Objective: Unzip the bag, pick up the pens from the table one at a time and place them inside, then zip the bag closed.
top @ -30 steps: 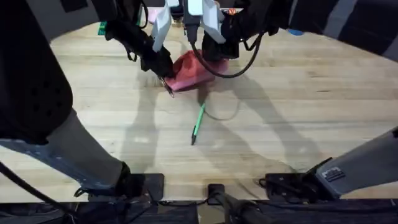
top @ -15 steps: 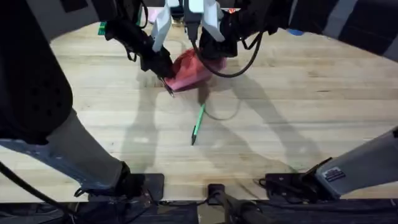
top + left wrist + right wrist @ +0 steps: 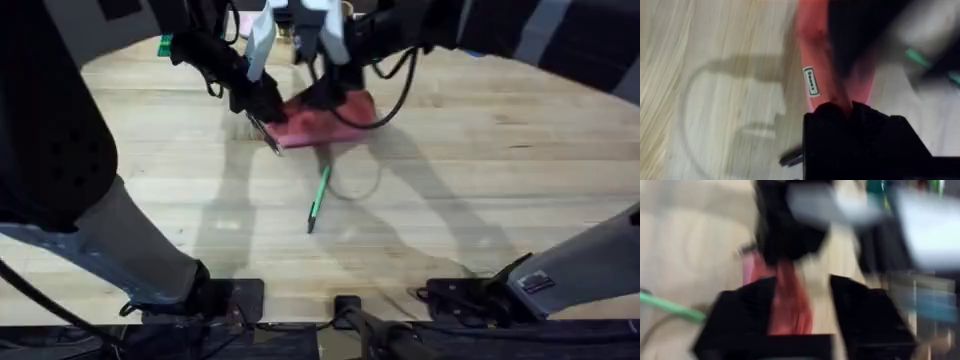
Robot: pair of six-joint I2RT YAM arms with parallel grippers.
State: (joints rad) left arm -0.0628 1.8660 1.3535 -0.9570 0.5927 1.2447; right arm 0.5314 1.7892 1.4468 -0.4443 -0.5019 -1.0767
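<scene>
Overhead, the bag (image 3: 325, 120) lies flat on the desk (image 3: 480, 200) toward its far edge, near the middle of that edge. The left claw (image 3: 266, 112) sits at the bag's left end, touching the fabric; whether its fingers pinch anything cannot be told from above. The right claw (image 3: 322, 95) reaches across from the right and hovers over the bag's top, near its middle; its spread cannot be told there either. A light green pen (image 3: 318, 198) with a dark tip lies on the bare wood nearer the front edge than the bag, apart from it, angled with its dark tip toward the front. The shadow of a thin cable loop lies on the desk between the bag and the pen.

From the left wrist, the bag (image 3: 815, 60) runs away from the left claw (image 3: 847, 112), whose black fingers close on the pink fabric at the near end. A small label with a green border shows on the bag's side.

From the right wrist, the right claw (image 3: 800, 310) has its two black fingers spread, with the bag's pink fabric (image 3: 785, 305) between them. The green pen (image 3: 670, 307) shows off to one side on the desk.
</scene>
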